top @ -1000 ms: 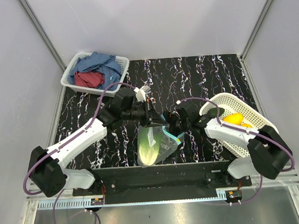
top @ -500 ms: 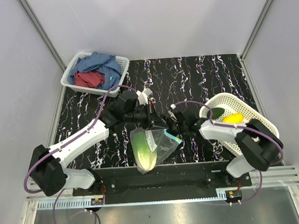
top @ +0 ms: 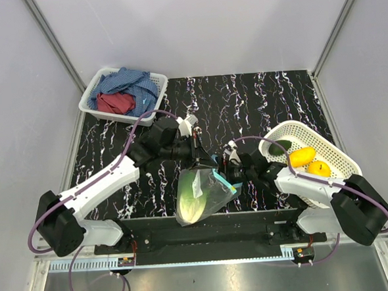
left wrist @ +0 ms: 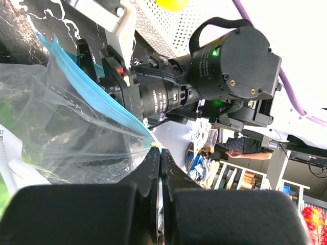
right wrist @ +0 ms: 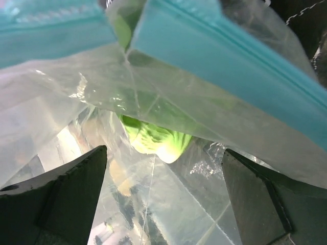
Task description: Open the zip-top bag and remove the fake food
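The zip-top bag (top: 207, 196) is hanging over the near edge of the black marbled table (top: 257, 102), its mouth up between the two grippers and its lower end reaching over the front rail. Open tabletop is lying behind the bag, out to the rear edge. To the left rear, a white bin (top: 91, 102) of blue and red cloths is sitting at the table's corner. To the right, the white perforated basket (top: 326, 152) is taking up the edge, holding two lemons (top: 302, 156) and a dark green piece (top: 281, 147); the right forearm is crossing over its near rim.

The left arm is stretching diagonally from its base toward the centre, wrist angled down. The left gripper (top: 205, 159) is clamping its fingers (left wrist: 150, 168) together on the bag's top edge, at the end of the teal zip strip (left wrist: 92, 94). The right arm is lying low, elbow near the basket, reaching leftward. The right gripper (top: 225, 172) is facing the bag's mouth with its fingers (right wrist: 61, 194) spread wide apart; from the wrist view, whether they are touching the film is hard to say. Through the clear plastic, the light-green lettuce (right wrist: 153, 140) is sitting inside the bag, below the zip strip.
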Action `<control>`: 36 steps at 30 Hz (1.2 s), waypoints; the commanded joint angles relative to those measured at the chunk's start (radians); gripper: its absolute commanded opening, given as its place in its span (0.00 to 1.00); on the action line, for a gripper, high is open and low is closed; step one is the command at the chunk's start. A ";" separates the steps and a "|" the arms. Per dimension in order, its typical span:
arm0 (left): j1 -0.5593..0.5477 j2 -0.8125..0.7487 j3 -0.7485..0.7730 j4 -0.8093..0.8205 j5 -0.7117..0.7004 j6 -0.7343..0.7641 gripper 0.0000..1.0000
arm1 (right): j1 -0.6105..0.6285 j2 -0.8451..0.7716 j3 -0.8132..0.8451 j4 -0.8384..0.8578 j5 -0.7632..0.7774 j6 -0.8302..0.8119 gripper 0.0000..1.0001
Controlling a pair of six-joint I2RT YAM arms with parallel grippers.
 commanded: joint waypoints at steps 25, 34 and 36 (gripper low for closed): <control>-0.054 0.054 0.000 0.183 -0.013 -0.079 0.00 | 0.014 0.335 0.131 0.384 0.093 0.201 1.00; -0.053 0.035 -0.003 0.174 -0.007 -0.067 0.00 | 0.075 0.414 0.142 0.424 0.157 0.208 0.89; -0.051 0.034 -0.003 0.170 -0.002 -0.065 0.00 | 0.094 0.427 0.133 0.467 0.156 0.239 0.86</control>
